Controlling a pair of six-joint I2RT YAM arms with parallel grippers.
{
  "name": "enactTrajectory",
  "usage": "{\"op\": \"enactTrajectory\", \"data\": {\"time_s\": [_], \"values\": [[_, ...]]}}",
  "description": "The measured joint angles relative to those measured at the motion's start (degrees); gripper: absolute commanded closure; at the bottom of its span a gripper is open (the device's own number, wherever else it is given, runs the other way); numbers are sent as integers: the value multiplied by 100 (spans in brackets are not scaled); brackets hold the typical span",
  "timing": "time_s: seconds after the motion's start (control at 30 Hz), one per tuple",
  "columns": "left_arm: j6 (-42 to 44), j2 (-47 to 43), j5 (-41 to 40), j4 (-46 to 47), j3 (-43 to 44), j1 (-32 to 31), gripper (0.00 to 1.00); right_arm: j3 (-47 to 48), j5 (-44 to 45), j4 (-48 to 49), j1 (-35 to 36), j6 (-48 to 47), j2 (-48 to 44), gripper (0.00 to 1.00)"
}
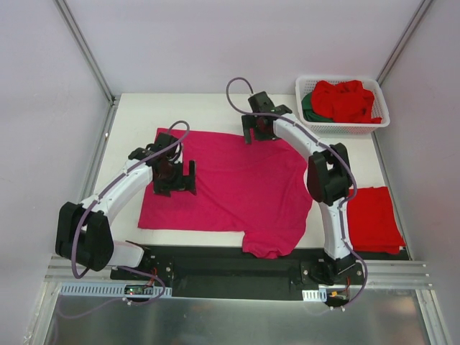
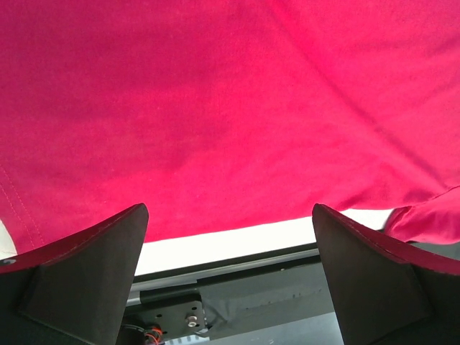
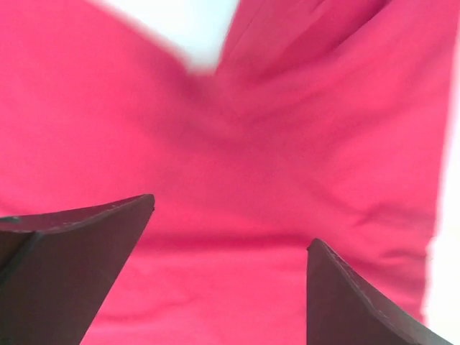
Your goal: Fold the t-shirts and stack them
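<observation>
past near table [image 1: 208,108] edge, magenta t-shirt [image 1: 230,180] flap overhangs black mount [image 1: 215,264].

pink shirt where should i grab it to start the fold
Probably take the pink shirt by its left edge, at the two corners, coming in from the left: it lies flat and straight there, with bare table beside it for a jaw to slide under.

One magenta t-shirt [image 1: 230,187] is counted on the worktop [image 1: 136,118], along with one folded red t-shirt [image 1: 374,219]. One white basket [image 1: 345,129] is counted, with one dark green t-shirt [image 1: 307,108] in it. The red cloth [image 1: 345,100] heaped there cannot be counted apart. Two arms are seen, each with one tool: the left tool [image 1: 176,180] and the right tool [image 1: 254,134].
</observation>
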Motion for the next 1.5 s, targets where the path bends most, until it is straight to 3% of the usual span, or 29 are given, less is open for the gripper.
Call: {"op": "enactTrajectory", "data": {"time_s": [0.2, 0.57, 0.8, 1.0, 1.5], "values": [[-13, -111, -20, -2, -138, 0, 1, 645, 35, 157, -396, -85, 0, 3], [-13, -133, -26, 0, -173, 0, 1, 310, 96, 717, -761, -9, 319, 2], [-13, -166, -26, 0, -173, 0, 1, 435, -291, 737, -922, 203, 944, 2], [-13, -168, -26, 0, -173, 0, 1, 1150, -750, 590, -1075, 315, 1403, 3], [-13, -291, -26, 0, -173, 0, 1, 1923, -1604, 608, -1416, 503, 1834, 4]]}}
